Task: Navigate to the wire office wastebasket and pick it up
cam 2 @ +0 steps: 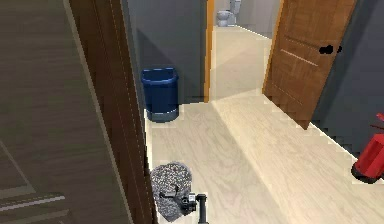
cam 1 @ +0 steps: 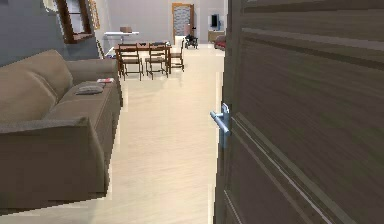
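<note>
Wire wastebasket [cam 2: 172, 180] stands bottom centre of the arm side view, just up-left of your gripper [cam 2: 186, 206] (holding anything? you can't tell)

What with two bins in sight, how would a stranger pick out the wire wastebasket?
In the arm side view, find the dark wooden door at the left. The wire wastebasket stands at its foot. Unlike the solid blue bin farther off, it is grey mesh.

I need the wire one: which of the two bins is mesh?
The grey wastebasket at the bottom edge, beside the door; the blue bin farther out is solid.
</note>
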Motion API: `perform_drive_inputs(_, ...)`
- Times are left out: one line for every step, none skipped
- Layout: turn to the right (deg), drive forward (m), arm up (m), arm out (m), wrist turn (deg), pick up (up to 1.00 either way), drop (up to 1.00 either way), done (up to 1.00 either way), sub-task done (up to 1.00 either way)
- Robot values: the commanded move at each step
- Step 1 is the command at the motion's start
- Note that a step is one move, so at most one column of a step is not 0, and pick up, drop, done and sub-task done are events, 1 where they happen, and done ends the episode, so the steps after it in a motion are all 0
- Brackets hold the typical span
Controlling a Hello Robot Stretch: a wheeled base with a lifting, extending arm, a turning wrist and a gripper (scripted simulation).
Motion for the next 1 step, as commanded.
perform_drive_inputs(0.0,0.00,0.10,0.00,0.0,0.00,0.00,0.00,0.00)
